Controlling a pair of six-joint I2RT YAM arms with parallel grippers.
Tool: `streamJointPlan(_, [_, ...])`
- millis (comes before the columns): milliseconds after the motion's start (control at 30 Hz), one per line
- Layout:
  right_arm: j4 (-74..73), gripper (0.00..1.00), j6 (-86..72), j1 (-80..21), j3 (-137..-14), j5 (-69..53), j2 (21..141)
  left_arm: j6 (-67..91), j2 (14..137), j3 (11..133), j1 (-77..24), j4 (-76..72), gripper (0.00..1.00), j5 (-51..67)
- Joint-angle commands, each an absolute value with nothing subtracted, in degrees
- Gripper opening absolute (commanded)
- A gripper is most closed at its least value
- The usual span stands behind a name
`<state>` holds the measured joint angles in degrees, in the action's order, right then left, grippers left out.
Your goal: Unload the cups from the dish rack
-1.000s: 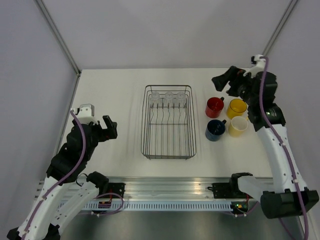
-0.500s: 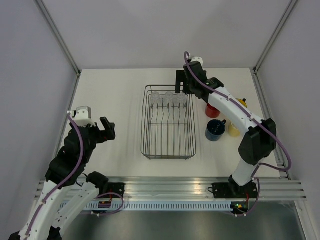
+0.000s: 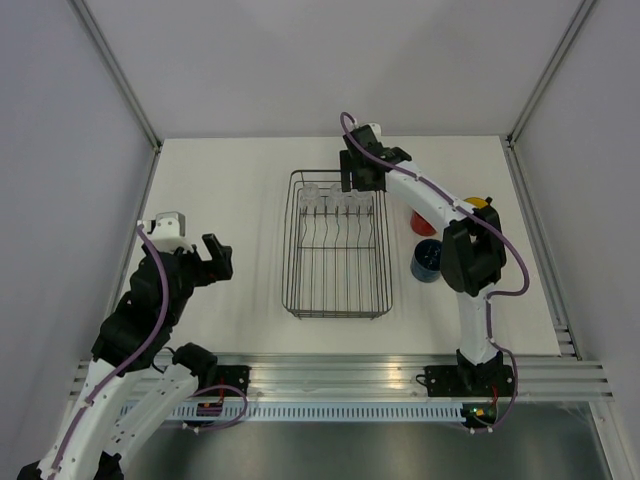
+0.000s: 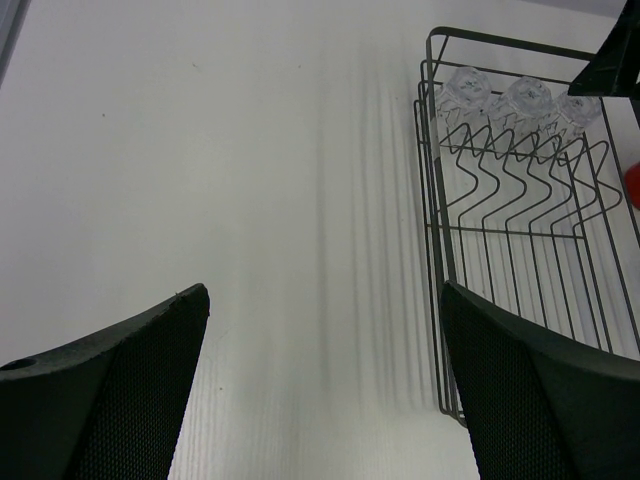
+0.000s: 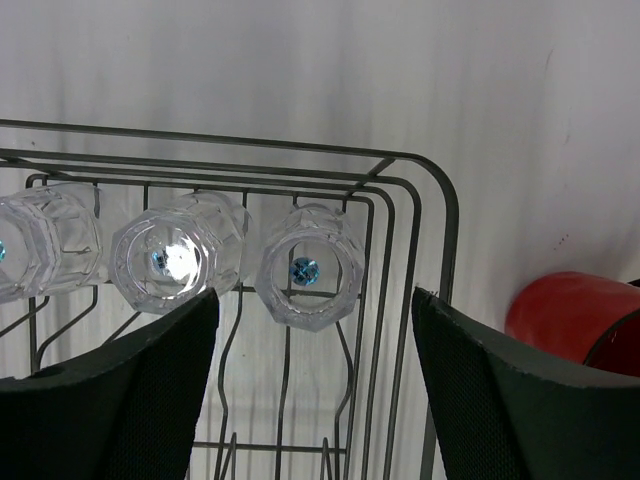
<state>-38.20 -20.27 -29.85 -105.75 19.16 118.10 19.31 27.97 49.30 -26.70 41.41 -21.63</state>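
Observation:
The dish rack (image 3: 288, 290) is a dark wire basket in the middle of the table. Three clear glass tumblers (image 3: 338, 194) lie in a row at its far end. My right gripper (image 3: 356, 178) hovers open above the rack's far right corner. In its wrist view the rightmost tumbler (image 5: 310, 268) sits just beyond the gap between the fingers (image 5: 150, 390), untouched, beside the middle tumbler (image 5: 178, 262). Right of the rack stand a red mug (image 3: 425, 224), a dark blue mug (image 3: 429, 262) and a yellow mug (image 3: 481, 203), partly behind the arm. My left gripper (image 3: 215, 258) is open over bare table.
The rack's left wall (image 4: 432, 200) is to the right of my left gripper (image 4: 325, 290). The red mug (image 5: 575, 315) stands just outside the rack's right rim (image 5: 447, 215). Walls enclose the table at the back and sides.
My right arm has swung left from above the mugs to the rack's far right corner, over the tumblers. The left arm has hardly moved.

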Motion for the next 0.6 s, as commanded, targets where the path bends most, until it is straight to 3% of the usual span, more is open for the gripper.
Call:
streamJointPlan(0, [-39.02,0.82,-19.6,-29.88,-109.95,20.64,119.7,18.37,28.3,48.96,-26.28,39.11,1.0,-20.22])
streamJointPlan(567, [-37.71,0.66,-20.83,-29.44,-109.34,20.65,125.77,18.19,27.86,48.96,-26.28,39.11,1.0,-19.34])
